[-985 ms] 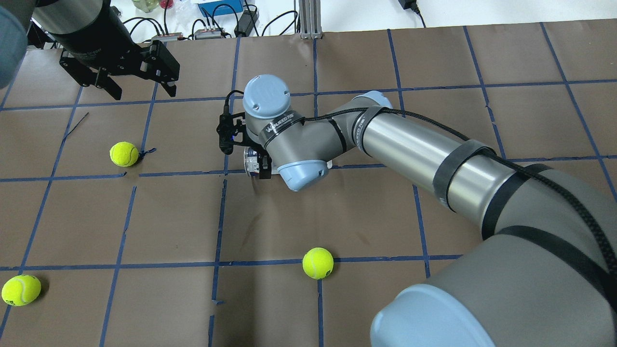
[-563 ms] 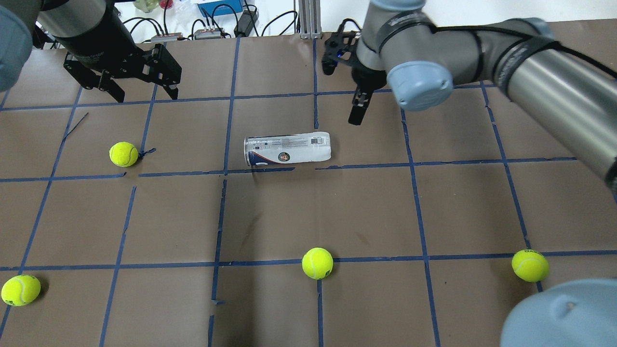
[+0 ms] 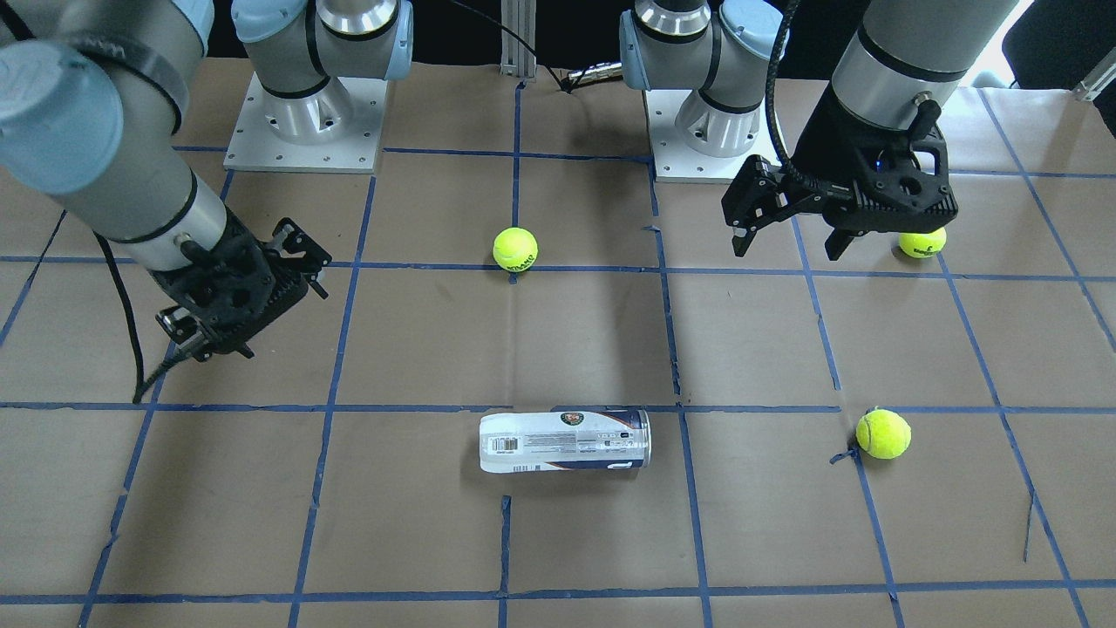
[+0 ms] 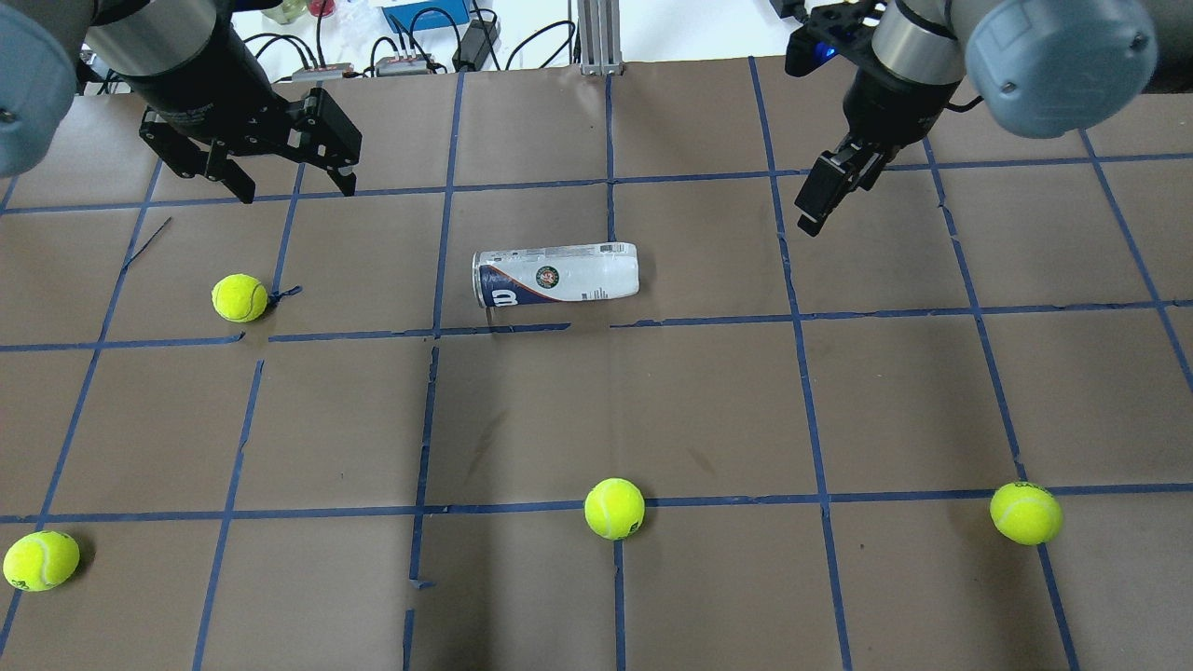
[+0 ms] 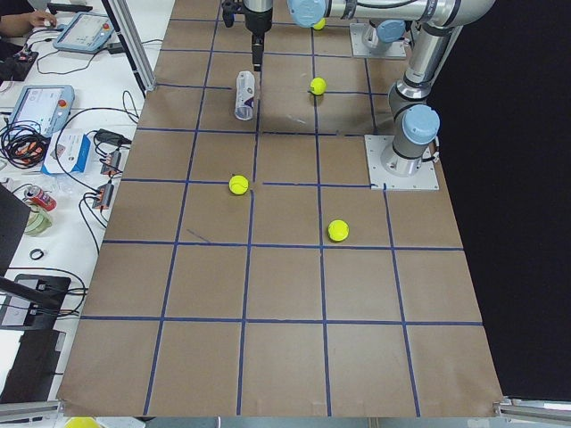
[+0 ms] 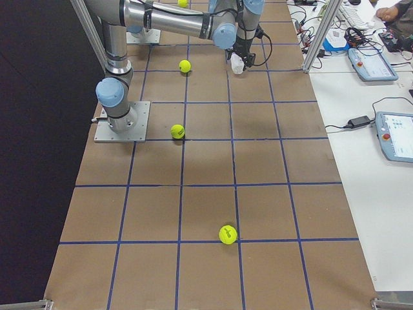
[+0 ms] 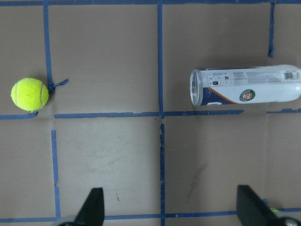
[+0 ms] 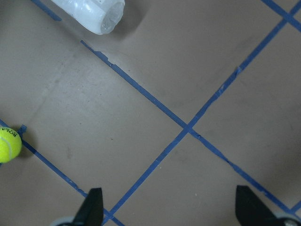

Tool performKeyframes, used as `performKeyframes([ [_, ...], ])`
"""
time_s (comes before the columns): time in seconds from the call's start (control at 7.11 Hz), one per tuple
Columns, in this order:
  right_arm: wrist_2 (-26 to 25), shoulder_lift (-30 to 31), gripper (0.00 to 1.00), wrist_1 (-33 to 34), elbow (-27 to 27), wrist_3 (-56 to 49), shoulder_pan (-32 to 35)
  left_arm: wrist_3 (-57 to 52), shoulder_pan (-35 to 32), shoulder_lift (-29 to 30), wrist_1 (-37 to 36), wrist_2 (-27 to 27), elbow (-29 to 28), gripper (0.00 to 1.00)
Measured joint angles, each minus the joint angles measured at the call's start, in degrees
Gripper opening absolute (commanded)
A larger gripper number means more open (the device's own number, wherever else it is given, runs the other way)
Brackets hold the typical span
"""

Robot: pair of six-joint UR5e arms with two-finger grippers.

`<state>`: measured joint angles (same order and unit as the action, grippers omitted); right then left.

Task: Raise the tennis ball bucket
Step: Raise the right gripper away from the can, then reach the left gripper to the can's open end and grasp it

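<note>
The tennis ball bucket (image 4: 556,274) is a clear tube with a white and navy label. It lies on its side on the brown table, open end toward the robot's left. It also shows in the front view (image 3: 565,440), the left wrist view (image 7: 244,90) and, as just its end, the right wrist view (image 8: 89,12). My left gripper (image 4: 294,186) hangs open and empty, far-left of the tube. My right gripper (image 4: 820,200) is open and empty, above the table to the far-right of the tube. Neither gripper touches the tube.
Several yellow-green tennis balls lie loose on the table: one left of the tube (image 4: 239,297), one near the front middle (image 4: 614,509), one front right (image 4: 1025,513), one front left (image 4: 40,560). Cables and boxes (image 4: 410,37) lie beyond the far edge.
My right gripper was down at the tube a second ago, then rose and moved away to the far right. The tube stays lying on the table, rolled slightly. The left arm has barely moved.
</note>
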<state>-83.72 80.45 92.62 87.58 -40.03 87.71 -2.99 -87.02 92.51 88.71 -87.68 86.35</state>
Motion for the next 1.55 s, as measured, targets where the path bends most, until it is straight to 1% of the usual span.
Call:
performKeyframes([
  [0.42,-2.32,5.7,1.0,-4.1,0.02,21.89,-0.31,-0.08,-0.02,0.26,0.66,0.12,0.96,1.0],
  [0.7,-2.59,7.89,1.0,-9.18,0.22,33.67,-0.45,-0.16,-0.09,0.16,1.52,0.06,1.24,1.0],
  [0.84,-3.11,8.62,1.0,-10.66,0.83,38.01,-0.47,-0.26,-0.09,-0.02,1.73,0.01,1.34,1.0],
  [0.99,-4.32,9.57,1.0,-11.41,1.8,40.4,-0.46,-1.43,0.08,0.04,1.58,0.02,1.33,1.0],
  [1.27,-6.2,10.65,1.0,-11.1,2.23,41.43,-0.28,-5.35,1.69,0.9,0.71,1.28,0.75,1.0],
  [1.55,-7.4,10.05,1.0,-10.94,1.91,41.45,0.45,-6.69,2.92,3.54,0.66,5.12,0.73,1.0],
])
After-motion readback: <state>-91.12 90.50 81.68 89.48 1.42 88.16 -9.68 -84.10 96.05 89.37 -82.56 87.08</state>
